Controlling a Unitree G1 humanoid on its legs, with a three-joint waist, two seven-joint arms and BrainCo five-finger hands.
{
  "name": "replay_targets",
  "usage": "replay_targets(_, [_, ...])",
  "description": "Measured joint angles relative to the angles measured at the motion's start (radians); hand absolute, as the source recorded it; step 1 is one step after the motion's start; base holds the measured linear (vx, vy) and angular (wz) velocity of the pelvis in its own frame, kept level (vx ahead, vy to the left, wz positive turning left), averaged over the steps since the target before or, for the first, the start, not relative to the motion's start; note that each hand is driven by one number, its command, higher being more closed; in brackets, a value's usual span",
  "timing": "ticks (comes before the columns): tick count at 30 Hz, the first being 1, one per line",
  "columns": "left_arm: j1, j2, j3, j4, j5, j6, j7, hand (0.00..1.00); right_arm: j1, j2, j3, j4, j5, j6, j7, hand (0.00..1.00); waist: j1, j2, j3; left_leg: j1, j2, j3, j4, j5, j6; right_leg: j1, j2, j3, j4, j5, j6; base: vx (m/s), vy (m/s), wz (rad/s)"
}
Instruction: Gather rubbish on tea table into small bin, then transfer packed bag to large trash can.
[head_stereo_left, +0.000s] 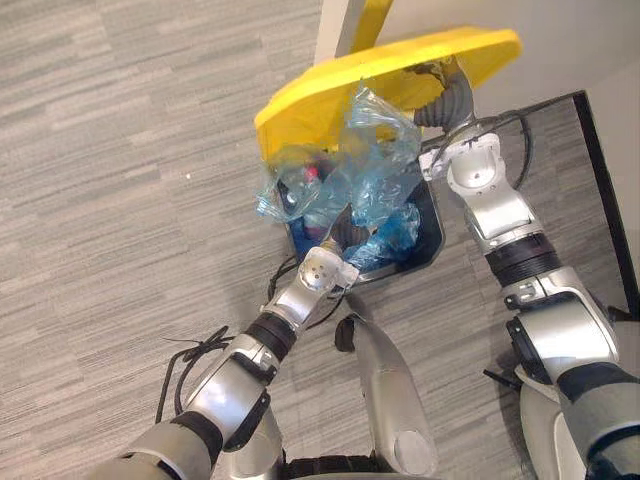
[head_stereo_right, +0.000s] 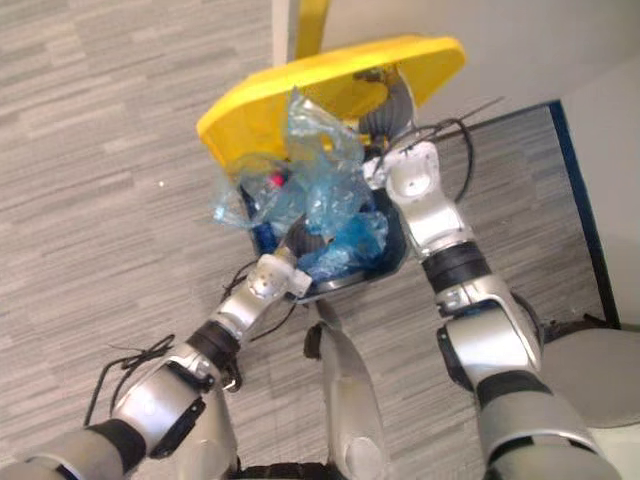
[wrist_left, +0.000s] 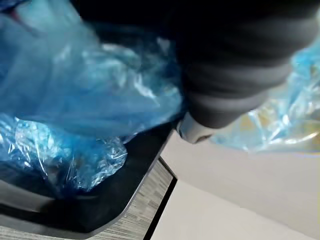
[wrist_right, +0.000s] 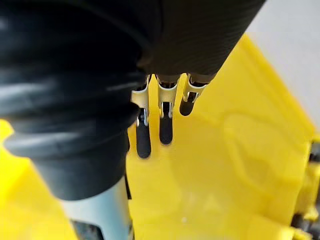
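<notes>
Right robot hand (wrist_right: 165, 125) flat-fingered, propping yellow lid (head_stereo_left: 310, 95) above trash can (head_stereo_left: 432, 235). Left robot hand (head_stereo_left: 338, 243) buried in blue bag (head_stereo_left: 378, 165), grip: cannot tell. Bag light, floppy, slippery; hold bunched neck.

A grey streaked plank-pattern floor (head_stereo_left: 120, 200) spreads left of the left hand (head_stereo_left: 345, 233). Beyond the right hand (head_stereo_left: 447, 97) rises a plain off-white wall (head_stereo_left: 580, 40), with a thin dark strip (head_stereo_left: 604, 190) at its foot.

Packed bag (head_stereo_left: 365, 175) sits in mouth of large trash can (head_stereo_left: 428, 240), below raised lid (head_stereo_left: 320, 95). Right hand (wrist_right: 162, 127) flat against lid's underside, behind bag. Left hand (wrist_left: 235, 70) against bag at can's near side.
</notes>
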Motion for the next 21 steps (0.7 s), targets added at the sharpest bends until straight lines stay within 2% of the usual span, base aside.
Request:
replay_targets(6, [0.000, -0.011, 0.031, 0.046, 0.078, 0.040, 0.013, 0.00, 0.000, 0.036, 0.006, -0.039, 0.001, 0.000, 0.004, 0.00, -0.002, 0.000, 0.000, -0.008, 0.013, 0.005, 0.006, -0.001, -0.003, -0.022, 0.005, -0.002, 0.029, -0.009, -0.009, 0.01, -0.049, -0.03])
replay_targets(8, [0.003, -0.022, 0.064, 0.054, 0.138, 0.051, 0.013, 0.00, -0.001, 0.055, 0.006, -0.042, 0.001, 0.000, 0.005, 0.00, -0.001, 0.000, 0.000, -0.001, 0.015, 0.014, 0.006, -0.001, -0.003, -0.019, 0.004, 0.001, 0.030, -0.009, -0.009, 0.00, 0.000, 0.00])
replay_targets(11, [0.009, -0.023, 0.068, 0.076, 0.232, 0.086, 0.009, 0.00, -0.001, 0.067, 0.019, -0.043, 0.000, 0.000, 0.016, 0.00, 0.000, 0.000, -0.001, 0.018, 0.023, 0.025, 0.006, 0.000, -0.004, -0.004, 0.004, 0.002, 0.032, -0.009, -0.009, 0.00, -0.009, -0.01])
replay_targets(13, [0.013, -0.022, 0.068, 0.082, 0.272, 0.092, -0.001, 0.00, -0.001, 0.068, 0.033, -0.044, -0.001, 0.000, 0.025, 0.00, 0.001, 0.001, -0.001, 0.032, 0.023, 0.025, 0.003, 0.001, -0.005, 0.010, 0.004, 0.001, 0.032, -0.010, -0.010, -0.02, -0.023, 0.04])
replay_targets(18, [0.018, -0.022, 0.065, 0.082, 0.290, 0.102, -0.008, 0.00, 0.013, 0.069, 0.061, -0.055, -0.002, 0.001, 0.057, 0.00, 0.011, 0.001, -0.002, 0.065, 0.022, 0.028, -0.007, 0.007, -0.005, 0.042, -0.001, 0.000, 0.032, -0.013, -0.015, -0.02, -0.025, 0.06])
replay_targets(21, [0.021, -0.012, 0.055, 0.055, 0.291, 0.106, -0.008, 0.00, 0.060, 0.068, 0.064, -0.084, -0.005, 0.000, 0.067, 0.00, 0.018, 0.001, -0.002, 0.093, 0.004, 0.027, -0.046, 0.028, -0.007, 0.061, -0.016, -0.005, 0.032, -0.022, -0.020, 0.00, -0.030, 0.16])
